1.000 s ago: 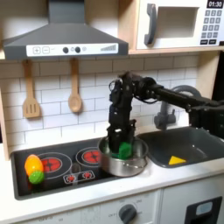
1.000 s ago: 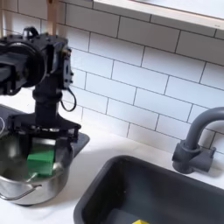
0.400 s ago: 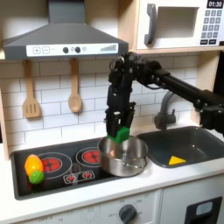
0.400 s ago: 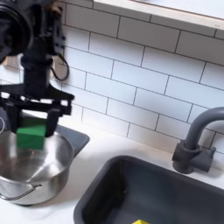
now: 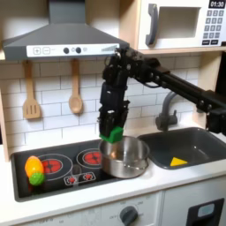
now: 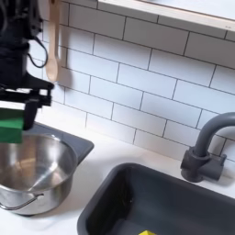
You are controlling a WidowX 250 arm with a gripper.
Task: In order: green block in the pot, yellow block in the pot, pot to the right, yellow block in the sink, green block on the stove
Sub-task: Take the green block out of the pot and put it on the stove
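Observation:
My gripper (image 5: 112, 132) is shut on the green block (image 5: 114, 134) and holds it in the air above the left rim of the silver pot (image 5: 126, 157). In the second exterior view the green block (image 6: 10, 124) hangs between my fingers at the left edge, above the shiny pot (image 6: 32, 174), whose inside holds nothing. The yellow block (image 5: 179, 161) lies on the floor of the dark grey sink (image 5: 196, 142), and a sliver of it (image 6: 147, 232) shows at the second exterior view's bottom edge. The black stove (image 5: 53, 166) with red burner rings lies left of the pot.
A lime-green and orange toy fruit (image 5: 33, 169) rests on the stove's left burner. Two wooden utensils (image 5: 31, 91) hang on the tiled wall. The arched faucet (image 6: 204, 147) stands behind the sink. A range hood (image 5: 62, 40) hangs above the stove.
My gripper has risen out of the pot with the green block and shifted toward the first exterior view's left. The pot has stayed in place.

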